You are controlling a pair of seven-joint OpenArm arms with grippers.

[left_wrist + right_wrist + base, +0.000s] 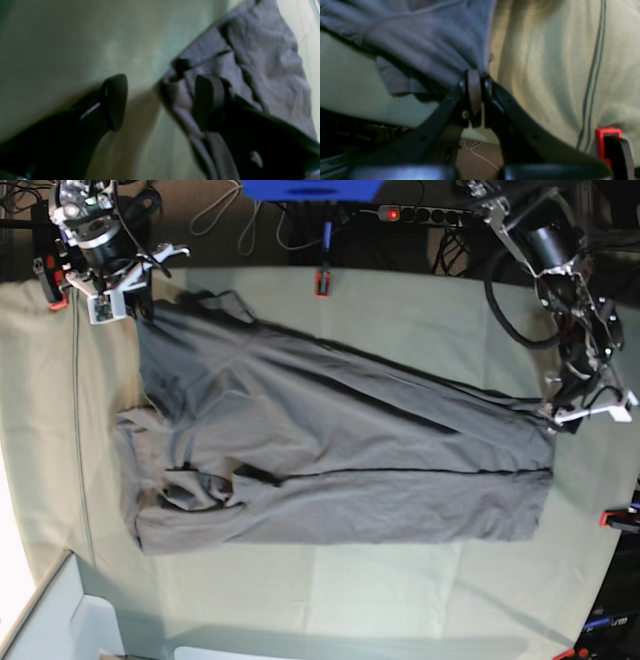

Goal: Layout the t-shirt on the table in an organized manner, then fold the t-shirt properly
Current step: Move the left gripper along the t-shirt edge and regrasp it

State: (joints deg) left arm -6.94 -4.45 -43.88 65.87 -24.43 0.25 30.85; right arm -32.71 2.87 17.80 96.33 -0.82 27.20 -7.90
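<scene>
- The t-shirt (330,465) lies stretched lengthwise across the middle of the table (400,580), still creased, with one long side doubled over along a dark fold line; I count one shirt and one table.
- Judged from that, the layout step is still in hand, with folding not properly begun.
- At the shirt's hem corner, the left gripper (160,100) hovers with jaws spread, one finger over bare cloth, the other over the shirt's edge, holding nothing.
- At the shirt's far corner, near the collar end, the right gripper (475,82) has its jaws pressed together, pinching a bunch of shirt fabric.
- Next, the left likely needs to close on the hem corner so both arms can pull the shirt taut.
- Red clips (322,282) ring the table edge around the shirt; at least four show.
- Two grippers in all.
</scene>
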